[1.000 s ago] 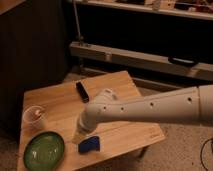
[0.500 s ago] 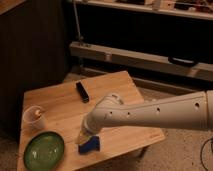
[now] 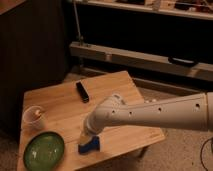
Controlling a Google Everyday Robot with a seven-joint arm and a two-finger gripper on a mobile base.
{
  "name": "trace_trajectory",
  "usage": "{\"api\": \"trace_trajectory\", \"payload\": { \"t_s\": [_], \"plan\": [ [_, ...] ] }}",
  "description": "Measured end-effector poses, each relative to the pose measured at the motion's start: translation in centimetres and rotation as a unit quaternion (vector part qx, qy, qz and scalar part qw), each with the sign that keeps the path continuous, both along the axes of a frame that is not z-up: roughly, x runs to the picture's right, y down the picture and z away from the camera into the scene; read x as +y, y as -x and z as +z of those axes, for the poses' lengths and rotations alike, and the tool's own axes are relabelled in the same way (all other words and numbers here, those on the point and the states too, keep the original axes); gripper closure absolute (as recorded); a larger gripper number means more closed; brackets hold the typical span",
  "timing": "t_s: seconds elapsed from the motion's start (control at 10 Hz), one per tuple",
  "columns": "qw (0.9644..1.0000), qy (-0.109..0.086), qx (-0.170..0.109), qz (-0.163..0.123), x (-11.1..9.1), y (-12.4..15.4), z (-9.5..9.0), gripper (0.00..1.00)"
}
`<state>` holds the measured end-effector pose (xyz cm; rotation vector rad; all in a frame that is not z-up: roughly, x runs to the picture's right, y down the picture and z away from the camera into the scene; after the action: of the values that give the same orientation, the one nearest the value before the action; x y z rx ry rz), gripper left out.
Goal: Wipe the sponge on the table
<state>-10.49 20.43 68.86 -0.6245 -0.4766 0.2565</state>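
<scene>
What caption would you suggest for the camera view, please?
Gripper raised near the small dark-blue rectangular sponge near the front edge of the light wooden plank table, beside a round green plate.

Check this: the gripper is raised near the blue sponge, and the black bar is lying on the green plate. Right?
Not quite. The black bar lies on the table itself, apart from the green plate, not on it; the camera view shows this. The gripper is raised near the blue sponge.
</scene>
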Motion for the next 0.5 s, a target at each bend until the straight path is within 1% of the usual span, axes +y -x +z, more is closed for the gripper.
{"api": "trace_trajectory", "payload": {
  "t_s": [0.1, 0.2, 0.3, 0.5],
  "plan": [
    [0.9986, -0.022, -0.03, -0.037, 0.4, -0.5, 0.5, 0.35],
    [0.9962, -0.037, -0.048, -0.063, 0.8, -1.0, 0.8, 0.35],
    [0.9939, -0.044, -0.055, -0.085, 1.0, -1.2, 0.9, 0.35],
    [0.9938, -0.032, -0.044, -0.097, 1.6, -1.2, 1.3, 0.35]
  ]
}}
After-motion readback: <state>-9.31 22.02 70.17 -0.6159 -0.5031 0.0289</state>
